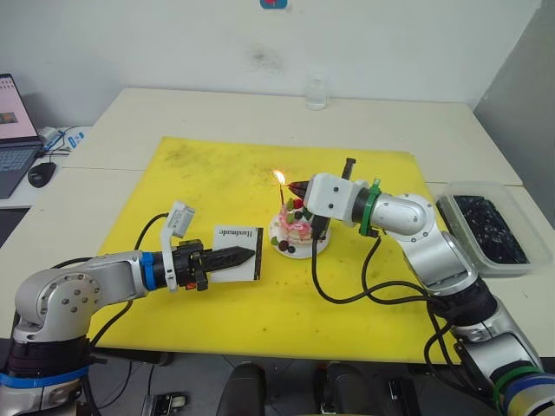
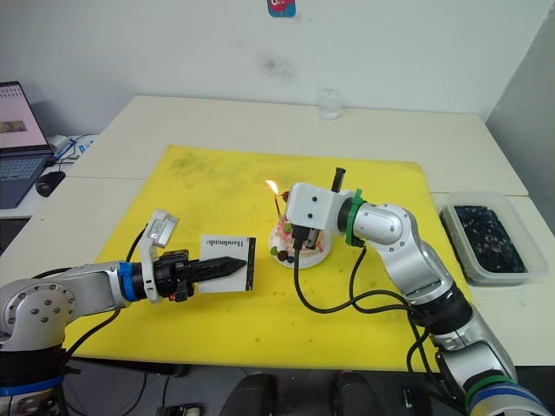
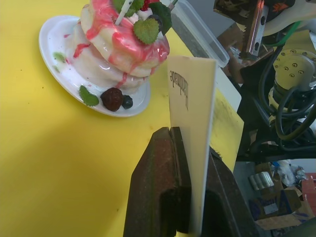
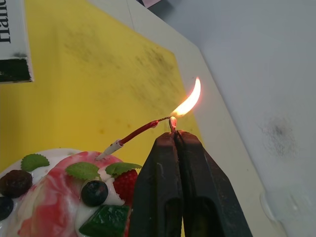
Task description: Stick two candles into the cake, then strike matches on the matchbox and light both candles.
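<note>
Cake (image 1: pixel 293 227) is sitting on its small white plate (image 1: pixel 305 251) near the middle of a yellow mat (image 1: pixel 217 173) that is covering part of the pale tabletop (image 1: pixel 217 108). Pink glaze is running down its sides, and a strawberry (image 4: pixel 126 181), dark berries (image 4: pixel 94 192) and green leaves (image 4: pixel 83 170) are lying on top.

Right hand (image 4: pixel 174 136) is hovering just above the cake with its two black fingers pressed closed on a burning match, of which little more than the flame (image 4: pixel 188 101) is showing above the fingertips. The flame is touching the end of a thin reddish candle (image 4: pixel 136 133) that is leaning out of the cream, its pale lower end (image 4: pixel 109 148) sitting in the cake. From the head views the flame is glowing just above the cake's left side.

Left hand (image 1: pixel 247 256) is reaching in from the robot's left, closed on the matchbox (image 1: pixel 238 250), gripping it by its flat faces and holding it on edge just above the mat. The box is standing just beside the cake, on the robot's left of it and not touching the plate; the "Handmade" lettering is facing up toward the head camera.

A clear tub (image 1: pixel 486 230) with dark contents is resting at the right of the tabletop, a glass (image 1: pixel 316 91) at the far edge, and a laptop (image 1: pixel 16 130) with a mouse (image 1: pixel 41 173) at the left.
</note>
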